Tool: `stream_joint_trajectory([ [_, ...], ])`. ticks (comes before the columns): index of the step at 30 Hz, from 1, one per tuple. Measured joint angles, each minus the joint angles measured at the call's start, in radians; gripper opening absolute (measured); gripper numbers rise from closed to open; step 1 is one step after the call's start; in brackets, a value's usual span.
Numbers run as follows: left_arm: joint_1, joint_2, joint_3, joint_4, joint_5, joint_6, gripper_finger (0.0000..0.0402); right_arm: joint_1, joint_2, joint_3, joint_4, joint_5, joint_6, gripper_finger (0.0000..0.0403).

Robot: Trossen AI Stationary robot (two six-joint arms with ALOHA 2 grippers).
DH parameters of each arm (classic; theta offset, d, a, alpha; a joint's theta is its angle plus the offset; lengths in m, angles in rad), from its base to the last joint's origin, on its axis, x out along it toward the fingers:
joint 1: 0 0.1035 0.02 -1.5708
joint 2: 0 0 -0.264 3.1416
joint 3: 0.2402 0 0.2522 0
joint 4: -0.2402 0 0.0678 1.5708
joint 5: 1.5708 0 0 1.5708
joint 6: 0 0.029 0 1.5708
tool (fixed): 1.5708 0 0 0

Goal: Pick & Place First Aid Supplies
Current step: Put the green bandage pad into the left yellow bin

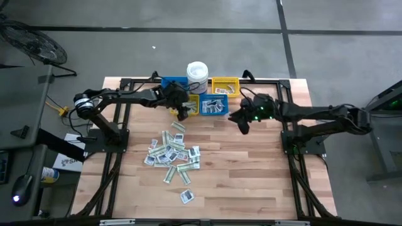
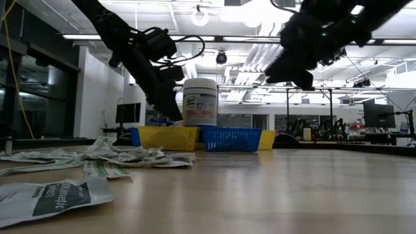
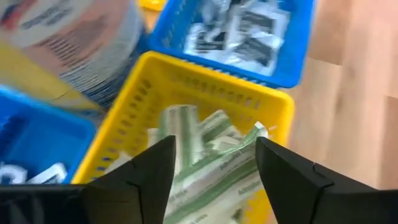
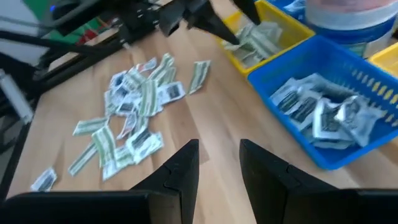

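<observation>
The first aid supplies (image 1: 173,152) mostly lie in a loose heap near the middle of the counter (image 1: 251,169), toward its left side, with one stray white packet (image 1: 186,196) apart from the heap, closer to the front edge. Some sorting is already done: green-and-white strips (image 3: 205,149) lie in the yellow bin (image 3: 186,81) in the cluster at the back edge, and white square packets (image 4: 317,112) fill the blue bin (image 4: 292,68) beside it. A white lidded tub (image 1: 197,71) stands behind these bins, and a second yellow bin (image 1: 225,85) sits to its right. The left gripper (image 3: 208,168) hovers just over the first yellow bin with its jaws about half open and a green-and-white strip still between them, the strips lying loose in the bin beneath, so a drop looks just under way. The right gripper (image 4: 217,162) hangs above the counter just in front of the bins, right of the heap, its jaws part way apart and empty. Judging by the heap, most of the task is left: dozens of packets wait to be carried to the bins, and the lone packet near the front edge will need a longer reach.
</observation>
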Motion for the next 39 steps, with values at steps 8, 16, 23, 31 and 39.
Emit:
stream_joint_trajectory([
  [8, 0.000, 0.000, 0.000, 0.001, 0.107, 0.056, 0.0224, 0.053, -0.128, -0.216, 0.241, 0.016, -0.008, 0.0110],
  [16, 0.000, -0.010, 0.000, 0.010, -0.022, -0.026, 0.0224, 0.071, -0.233, -0.335, 0.312, 0.062, 0.067, 0.0110],
  [23, 0.000, -0.013, 0.000, 0.005, -0.122, -0.127, 0.0225, 0.071, -0.255, -0.348, 0.316, 0.062, 0.090, 0.0110],
  [31, 0.001, -0.083, 0.037, -0.040, -0.124, -0.100, 0.0226, 0.071, -0.255, -0.347, 0.315, 0.063, 0.087, 0.0110],
  [39, -0.045, -0.192, 0.072, -0.370, 0.167, -0.099, 0.0225, 0.070, -0.255, -0.346, 0.321, 0.066, 0.069, 0.0110],
])
